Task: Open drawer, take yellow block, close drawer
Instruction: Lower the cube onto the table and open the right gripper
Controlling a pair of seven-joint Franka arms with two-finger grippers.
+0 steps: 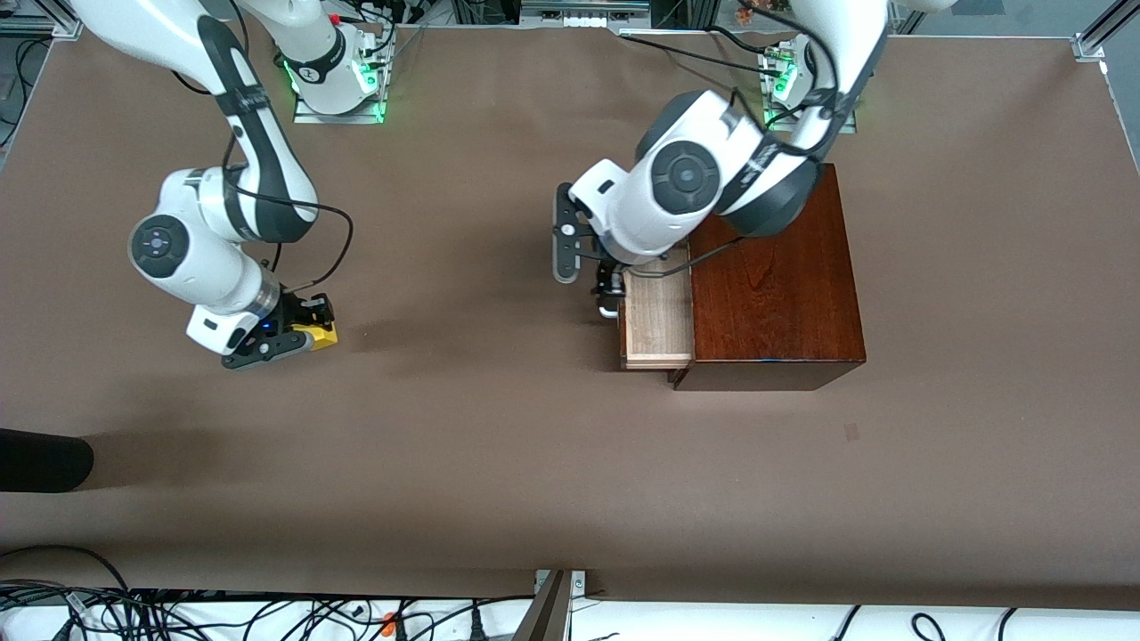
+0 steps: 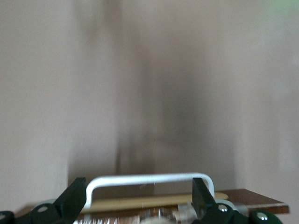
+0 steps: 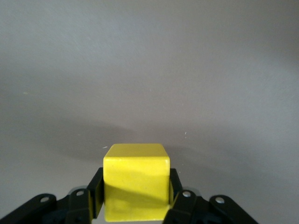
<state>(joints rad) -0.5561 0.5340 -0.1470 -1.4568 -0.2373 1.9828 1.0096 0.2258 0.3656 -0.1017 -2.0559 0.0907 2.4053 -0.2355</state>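
Observation:
The dark reddish-brown box point(image 1: 775, 276) stands toward the left arm's end of the table. Its drawer point(image 1: 659, 312) is pulled partly out and shows its pale wood inside. My left gripper point(image 1: 608, 289) is at the drawer's front. In the left wrist view its fingers point(image 2: 74, 200) stand wide apart, open, at either end of the white handle point(image 2: 149, 178), not clamped on it. My right gripper point(image 1: 298, 331) is low over the table toward the right arm's end, shut on the yellow block point(image 1: 322, 336). In the right wrist view the block point(image 3: 135, 186) sits between the pads.
A dark rounded object point(image 1: 40, 460) lies at the table's edge toward the right arm's end, nearer to the front camera than the right gripper. Cables point(image 1: 267, 614) run along the table's front edge. The brown tabletop point(image 1: 499, 427) stretches between the two arms.

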